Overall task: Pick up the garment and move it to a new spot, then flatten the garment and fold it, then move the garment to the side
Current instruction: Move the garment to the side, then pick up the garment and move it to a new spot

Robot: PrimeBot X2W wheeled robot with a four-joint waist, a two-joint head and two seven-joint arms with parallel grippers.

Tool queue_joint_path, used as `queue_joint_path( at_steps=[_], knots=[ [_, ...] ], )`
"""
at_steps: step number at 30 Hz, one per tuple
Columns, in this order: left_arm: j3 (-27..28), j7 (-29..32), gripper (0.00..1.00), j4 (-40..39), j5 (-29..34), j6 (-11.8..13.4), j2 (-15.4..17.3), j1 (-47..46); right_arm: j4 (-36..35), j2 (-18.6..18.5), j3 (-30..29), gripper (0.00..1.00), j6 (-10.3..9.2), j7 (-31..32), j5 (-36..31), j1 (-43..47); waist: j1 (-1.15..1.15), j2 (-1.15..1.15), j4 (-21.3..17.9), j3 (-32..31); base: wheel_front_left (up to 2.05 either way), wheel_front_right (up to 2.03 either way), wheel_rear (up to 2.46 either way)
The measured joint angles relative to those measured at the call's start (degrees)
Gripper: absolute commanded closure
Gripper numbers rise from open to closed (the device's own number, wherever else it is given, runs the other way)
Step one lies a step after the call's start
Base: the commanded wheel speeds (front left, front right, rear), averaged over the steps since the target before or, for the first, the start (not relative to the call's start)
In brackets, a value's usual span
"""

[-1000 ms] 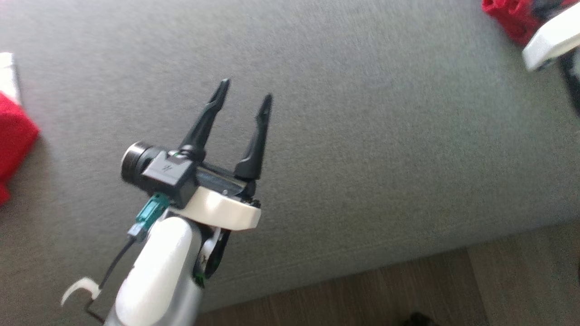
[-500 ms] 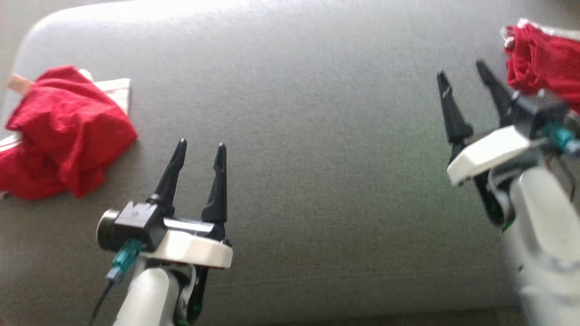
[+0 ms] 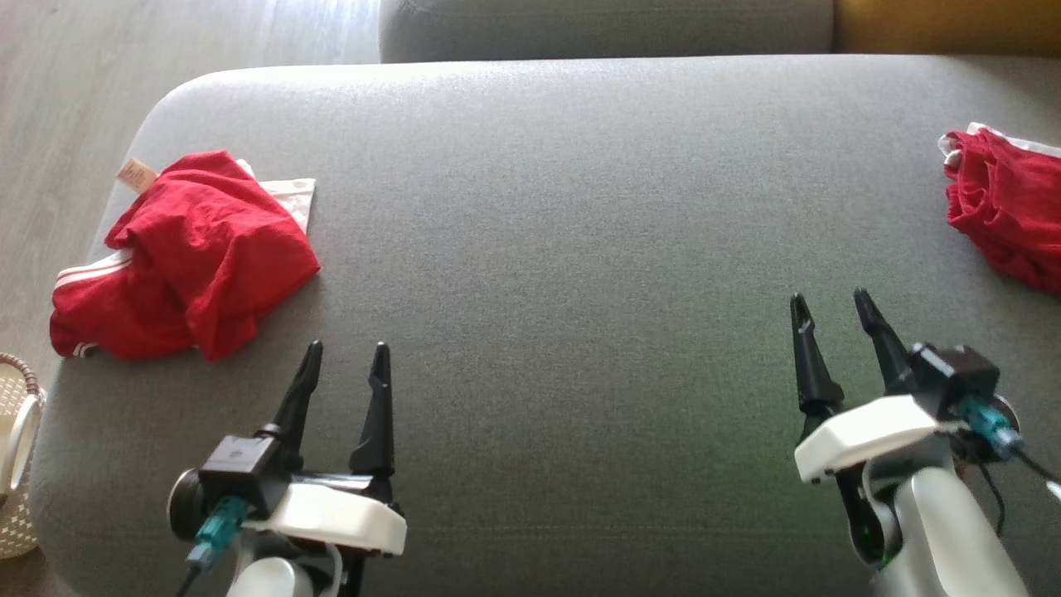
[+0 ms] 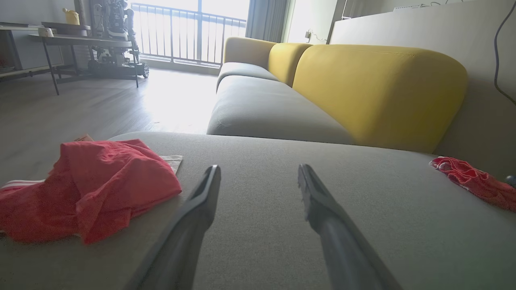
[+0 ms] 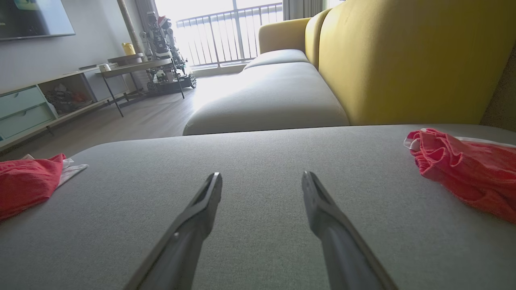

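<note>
A crumpled red garment point(image 3: 186, 257) with white trim lies at the left end of the grey cushion point(image 3: 564, 249), up and to the left of my left gripper point(image 3: 346, 355), which hovers open and empty over the cushion. The same garment point(image 4: 84, 187) shows left of that gripper's fingers point(image 4: 201, 201) in the left wrist view. A second bunched red garment point(image 3: 1007, 207) lies at the right edge, beyond my right gripper point(image 3: 827, 302), also open and empty. That one point(image 5: 463, 169) sits to the right in the right wrist view, with the first garment point(image 5: 24, 181) far left.
A wicker basket point(image 3: 16, 464) stands on the floor off the cushion's left end. Yellow sofa backs point(image 4: 379, 88) and another grey seat point(image 4: 266, 108) lie beyond. A table point(image 5: 133, 68) and a low cabinet point(image 5: 28, 108) stand across the wooden floor point(image 4: 80, 108).
The head camera has swung, so more of the cushion and both garments come into view. Both grippers now sit lower in the head view, still open.
</note>
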Motion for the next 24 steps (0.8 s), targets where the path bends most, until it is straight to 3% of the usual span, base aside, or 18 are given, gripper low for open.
queue_joint_path(
  at_steps=[8,24],
  knots=[
    [0.79,0.0,0.0,0.11,-1.67,0.03,0.04,1.26,-3.76,0.3,-0.09,0.0,0.0,-0.34,0.69,4.4,0.0,0.0,0.47,-0.66,0.0,0.0,0.0],
    [0.75,0.0,0.0,0.35,-1.66,0.52,0.08,1.21,-6.8,0.34,-0.02,0.0,0.0,-0.35,1.45,4.71,0.0,0.0,-0.46,-0.42,0.0,0.0,0.0]
  ],
)
